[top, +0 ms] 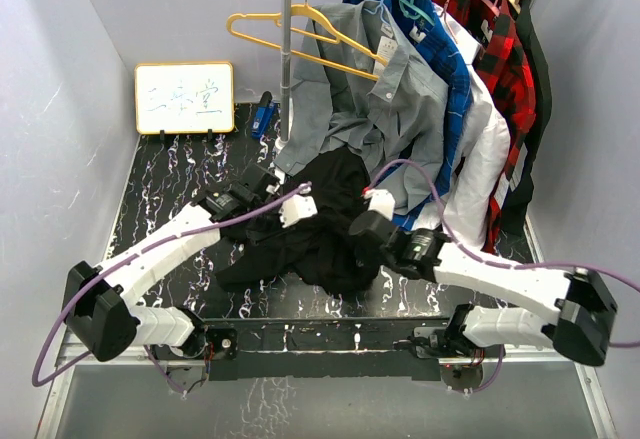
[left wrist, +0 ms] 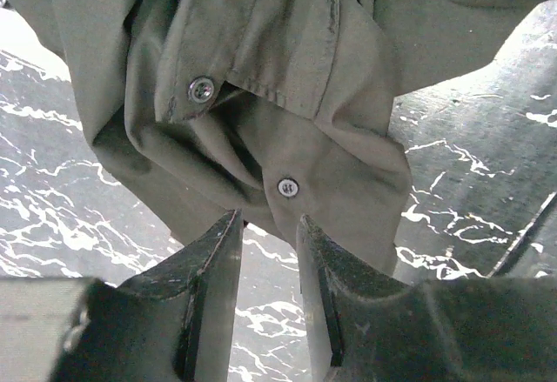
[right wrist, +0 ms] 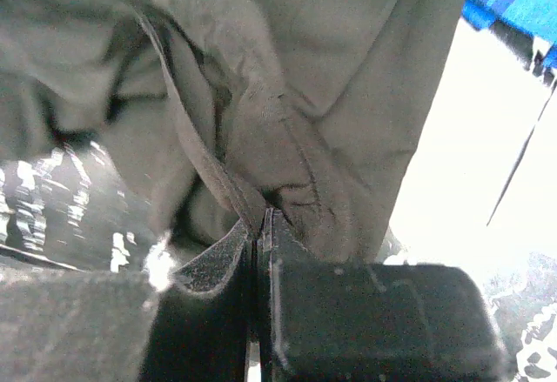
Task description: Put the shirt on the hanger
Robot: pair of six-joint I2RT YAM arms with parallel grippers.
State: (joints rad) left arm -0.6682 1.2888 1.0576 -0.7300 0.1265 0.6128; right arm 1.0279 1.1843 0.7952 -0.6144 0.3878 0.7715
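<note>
The black shirt [top: 320, 221] lies crumpled in the middle of the dark marbled table [top: 170, 189]. The yellow hanger [top: 300, 34] hangs empty on the rack, up and to the left of the shirt. My left gripper [top: 292, 206] is at the shirt's left edge. In the left wrist view its tips [left wrist: 267, 218] stand slightly apart, holding nothing, above the lower edge of the buttoned front [left wrist: 287, 69]. My right gripper [top: 372, 207] is at the shirt's right side. In the right wrist view [right wrist: 263, 217] it is shut on a seam fold of the shirt [right wrist: 305, 69].
A clothes rack pole [top: 287, 59] stands behind the shirt. On its rail hang a grey button shirt [top: 400, 89], a blue one [top: 452, 59], a white one [top: 482, 149] and a red plaid one [top: 505, 49]. A small whiteboard [top: 185, 97] leans at the back left.
</note>
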